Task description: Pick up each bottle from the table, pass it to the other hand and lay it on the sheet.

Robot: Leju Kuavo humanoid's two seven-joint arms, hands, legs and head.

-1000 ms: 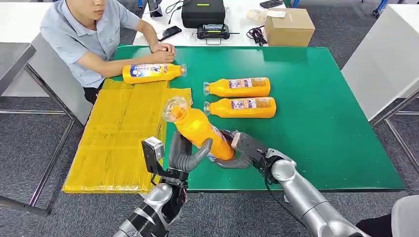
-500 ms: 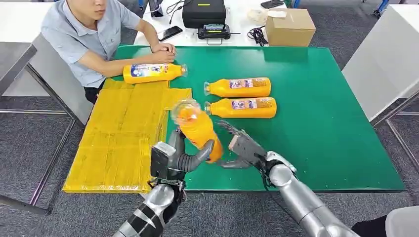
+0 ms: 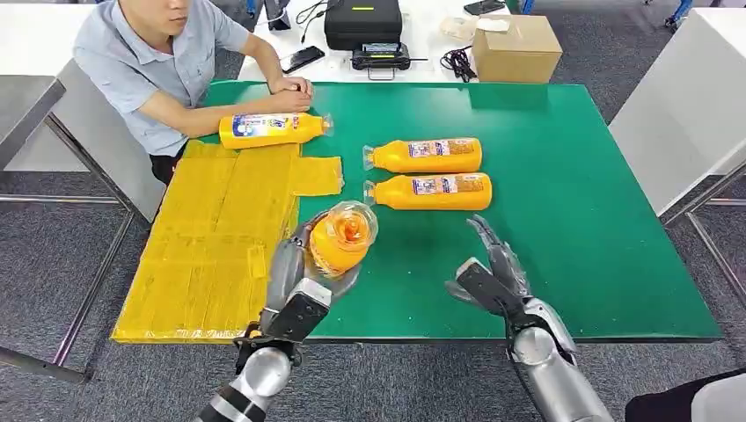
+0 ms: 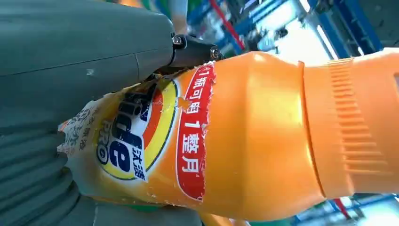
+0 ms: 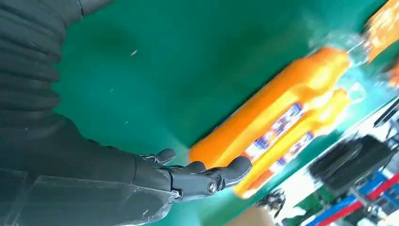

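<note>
A rectangular table with a green top (image 3: pixel 572 220) stands on grey carpet floor (image 3: pixel 53 255). Beyond its far edge runs a white table (image 3: pixel 431 53). White tables with metal legs flank it: one by the right edge (image 3: pixel 677 114), another by the left edge (image 3: pixel 26 97). Lighting is even.

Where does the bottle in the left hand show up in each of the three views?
Head view: the held bottle is at lower centre, cap end toward the camera, gripped by the left hand.
Left wrist view: it spans the picture, label beside the hand.
Right wrist view: partly in it, at the upper right edge.
Shared landmark: the green table.
</note>
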